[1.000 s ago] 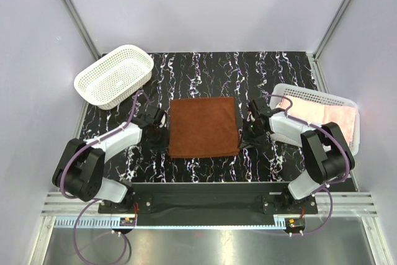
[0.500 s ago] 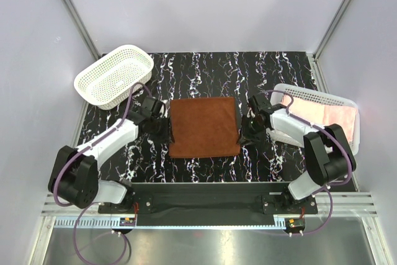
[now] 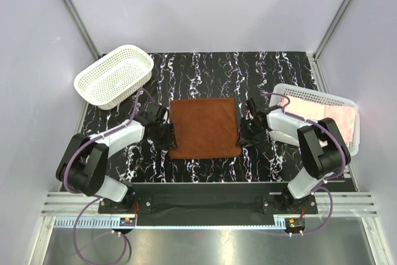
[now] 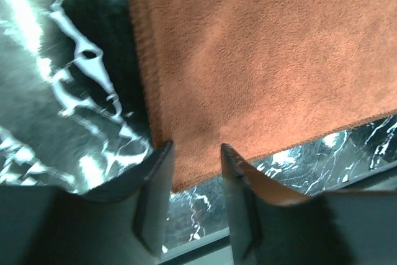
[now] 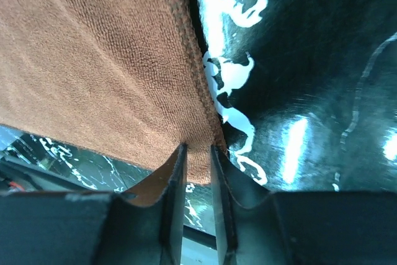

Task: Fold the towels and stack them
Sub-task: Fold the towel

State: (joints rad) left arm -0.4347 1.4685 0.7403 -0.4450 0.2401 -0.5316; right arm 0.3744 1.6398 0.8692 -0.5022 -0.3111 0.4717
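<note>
Left gripper (image 4: 196, 147) had spread around the towel (image 3: 205, 126) at its near-left corner — right gripper (image 5: 198, 150) narrow, pinch unclear; matching corner pinches seemed needed.

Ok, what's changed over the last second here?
Both arms edged inward. The left gripper now straddles the near-left corner of the rust-brown towel, and the right gripper straddles its near-right corner, both with fingers apart. Nothing has been taken hold of. The towel lies flat where it was; the far-left basket and right basket have not moved.
</note>
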